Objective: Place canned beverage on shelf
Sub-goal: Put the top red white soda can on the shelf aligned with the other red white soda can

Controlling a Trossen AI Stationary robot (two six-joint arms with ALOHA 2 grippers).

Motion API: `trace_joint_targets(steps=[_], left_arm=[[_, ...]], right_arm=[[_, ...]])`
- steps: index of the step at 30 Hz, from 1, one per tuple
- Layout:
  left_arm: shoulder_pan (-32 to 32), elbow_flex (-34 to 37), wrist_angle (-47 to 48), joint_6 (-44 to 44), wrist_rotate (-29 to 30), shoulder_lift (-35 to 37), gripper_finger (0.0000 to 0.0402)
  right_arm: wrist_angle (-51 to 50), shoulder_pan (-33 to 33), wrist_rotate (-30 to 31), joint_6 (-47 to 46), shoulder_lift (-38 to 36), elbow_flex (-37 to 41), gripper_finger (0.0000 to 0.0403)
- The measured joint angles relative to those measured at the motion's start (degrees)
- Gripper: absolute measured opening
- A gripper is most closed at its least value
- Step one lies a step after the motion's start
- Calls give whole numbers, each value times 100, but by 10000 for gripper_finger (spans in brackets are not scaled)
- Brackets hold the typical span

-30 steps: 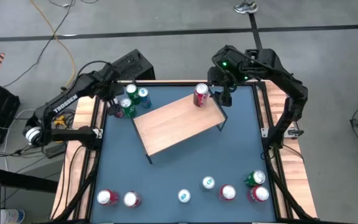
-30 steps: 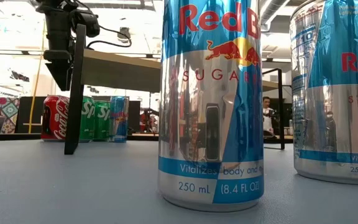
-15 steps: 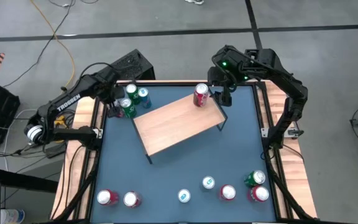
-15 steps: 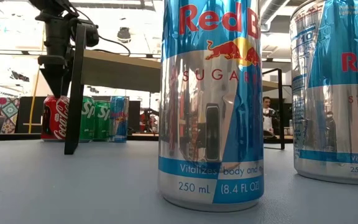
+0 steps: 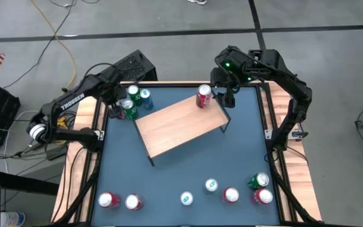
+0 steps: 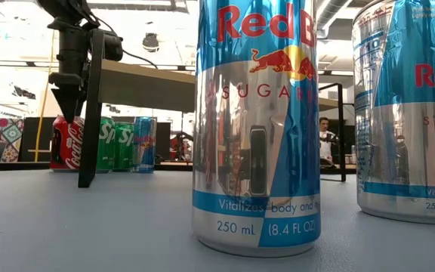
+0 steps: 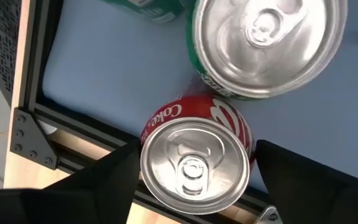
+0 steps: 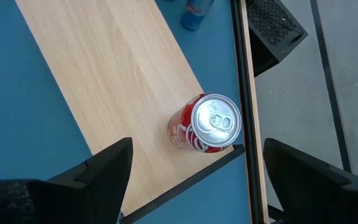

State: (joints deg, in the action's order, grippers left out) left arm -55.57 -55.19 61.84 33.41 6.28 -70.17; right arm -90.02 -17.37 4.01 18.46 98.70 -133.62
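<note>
A dark blue table with a wooden edge (image 5: 80, 180) fills the overhead view, and cans stand along its near edge: two red ones at the left (image 5: 109, 200), a small silver and blue can (image 5: 186, 198) in the middle, then another small blue one (image 5: 211, 185), a red one (image 5: 230, 195), a green one (image 5: 258, 181) and one more red one (image 5: 262, 197) toward the right. Seen from table height, two tall silver and blue energy drink cans (image 6: 255, 125) loom closest to the lens. In the middle of the table stands the shelf (image 5: 178, 126), a light wood board on thin black legs, set at an angle. A red cola can (image 5: 203, 96) stands upright on the shelf's far right corner. The right gripper (image 5: 224, 96) hangs just beside and above that can, its jaws wide apart and holding nothing. At the far left corner of the table is a cluster of cans: two green (image 5: 131, 101), one blue (image 5: 145, 98) and a red cola can (image 7: 194, 163) nearest the table's edge. The left gripper (image 7: 194, 177) sits over this red can, its two fingers open on either side of it, not clearly touching.
</note>
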Motion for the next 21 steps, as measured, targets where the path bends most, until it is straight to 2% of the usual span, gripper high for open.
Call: trace_joint_targets(steps=[5, 21], left_arm=[[1, -7, -9, -50, -75, -110, 261], [32, -69, 308, -469, -189, 64, 254]], right_arm=[[0, 1, -2, -16, 0, 0, 344], [2, 14, -8, -59, 0, -1, 344]])
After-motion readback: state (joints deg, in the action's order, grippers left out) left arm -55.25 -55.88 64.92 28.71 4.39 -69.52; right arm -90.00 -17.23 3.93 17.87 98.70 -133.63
